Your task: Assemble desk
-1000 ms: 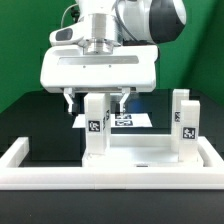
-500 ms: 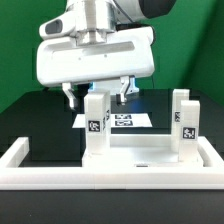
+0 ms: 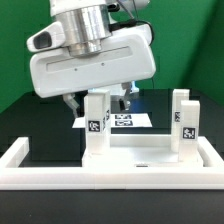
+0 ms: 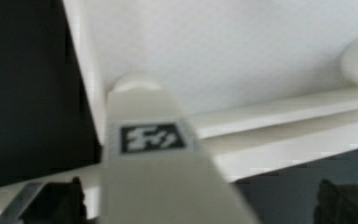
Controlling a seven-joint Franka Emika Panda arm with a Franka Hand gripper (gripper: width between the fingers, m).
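The white tabletop panel (image 3: 150,152) lies flat on the black table. Three white block legs stand upright on it: one (image 3: 95,128) towards the exterior view's left, two (image 3: 183,122) at its right, each with a square tag. My gripper (image 3: 97,99) is open just above the left leg, one finger on each side of its top and not gripping it. In the wrist view the same leg (image 4: 153,135) fills the middle between my dark fingertips (image 4: 51,203), my gripper (image 4: 197,206) is open, and the tabletop (image 4: 247,40) lies behind the leg.
A long low white barrier wall (image 3: 100,180) runs along the front and turns back at both ends. The marker board (image 3: 128,120) lies flat behind the legs. A green backdrop closes the rear.
My hand has shifted towards the exterior view's left, come closer to the camera and tilted. The fingers stay open around the left leg's top. All three legs stand unmoved.
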